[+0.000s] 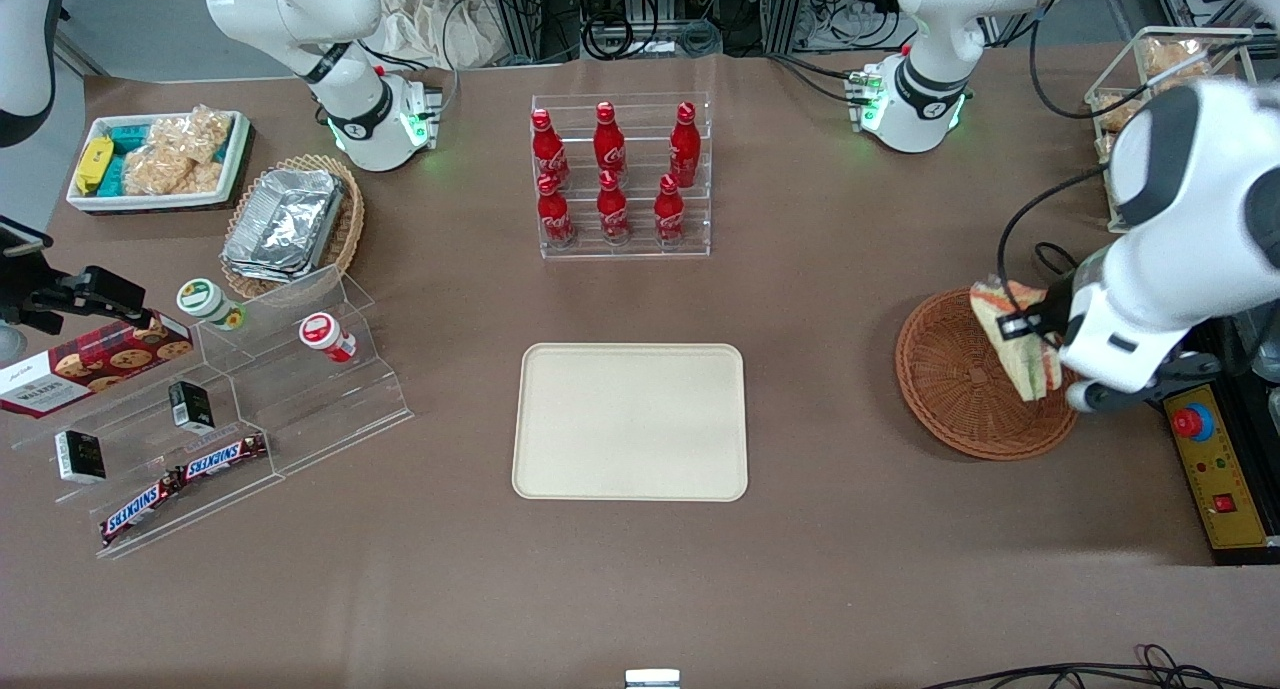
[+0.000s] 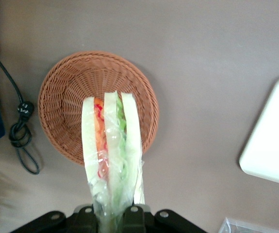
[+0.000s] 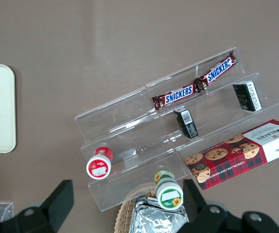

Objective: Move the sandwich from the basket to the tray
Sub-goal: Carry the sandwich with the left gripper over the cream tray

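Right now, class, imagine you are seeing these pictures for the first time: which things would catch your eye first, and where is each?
First, the wrapped sandwich pinched in the left arm's gripper, held above the round basket at the working arm's end of the table. Next, the bare cream tray at mid-table. Then the red cola bottles in a clear rack, farther from the front camera than the tray.

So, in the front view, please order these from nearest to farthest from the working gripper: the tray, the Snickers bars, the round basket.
Gripper holds the sandwich above the basket.
1. Round basket: directly beneath.
2. Tray: mid-table.
3. Snickers bars: toward the parked arm's end.
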Available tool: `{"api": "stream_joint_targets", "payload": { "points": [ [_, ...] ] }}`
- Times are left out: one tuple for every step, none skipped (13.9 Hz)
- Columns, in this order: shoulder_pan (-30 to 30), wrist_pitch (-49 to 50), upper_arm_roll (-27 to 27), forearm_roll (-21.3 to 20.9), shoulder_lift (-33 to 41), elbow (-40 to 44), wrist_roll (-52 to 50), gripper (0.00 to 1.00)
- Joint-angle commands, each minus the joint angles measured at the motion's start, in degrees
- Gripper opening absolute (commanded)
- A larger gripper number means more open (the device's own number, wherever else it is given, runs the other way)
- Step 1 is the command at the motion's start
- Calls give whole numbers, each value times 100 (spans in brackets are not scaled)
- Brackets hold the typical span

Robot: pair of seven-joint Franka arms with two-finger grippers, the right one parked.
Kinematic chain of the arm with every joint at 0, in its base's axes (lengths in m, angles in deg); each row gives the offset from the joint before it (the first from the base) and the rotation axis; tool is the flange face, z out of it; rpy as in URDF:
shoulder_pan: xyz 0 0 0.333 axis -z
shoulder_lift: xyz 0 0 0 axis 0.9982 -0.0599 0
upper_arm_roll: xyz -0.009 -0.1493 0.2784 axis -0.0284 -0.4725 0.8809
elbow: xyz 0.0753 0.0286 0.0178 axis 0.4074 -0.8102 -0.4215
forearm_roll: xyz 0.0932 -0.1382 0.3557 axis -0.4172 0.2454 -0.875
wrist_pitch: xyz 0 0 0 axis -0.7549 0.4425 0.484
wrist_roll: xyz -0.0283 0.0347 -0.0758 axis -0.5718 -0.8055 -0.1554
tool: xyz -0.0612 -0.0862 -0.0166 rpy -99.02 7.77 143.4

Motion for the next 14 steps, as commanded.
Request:
{"api": "stream_joint_targets", "payload": {
  "points": [
    [62,199,-257,86,-184,328,599,0],
    [71,156,-468,86,-236,301,766,0],
    [123,68,-705,86,-376,310,811,0],
    [220,-115,-907,95,-543,301,785,0],
    [473,-370,-987,95,-805,301,707,0],
    [797,-685,-988,86,-1147,310,515,0],
    [1088,-1037,-988,-1,-1499,310,313,0],
    [1352,-1501,-971,-28,-1833,310,145,0],
    [1572,-1915,-953,-89,-2106,310,100,0],
    [1722,-2293,-962,-281,-2379,319,100,0],
    [1802,-2697,-962,-396,-2581,319,82,0],
    [1890,-3015,-953,-415,-2749,319,82,0],
    [1969,-3200,-910,-424,-2907,319,82,0],
    [1996,-3376,-848,-424,-3030,319,82,0]
  ]
}}
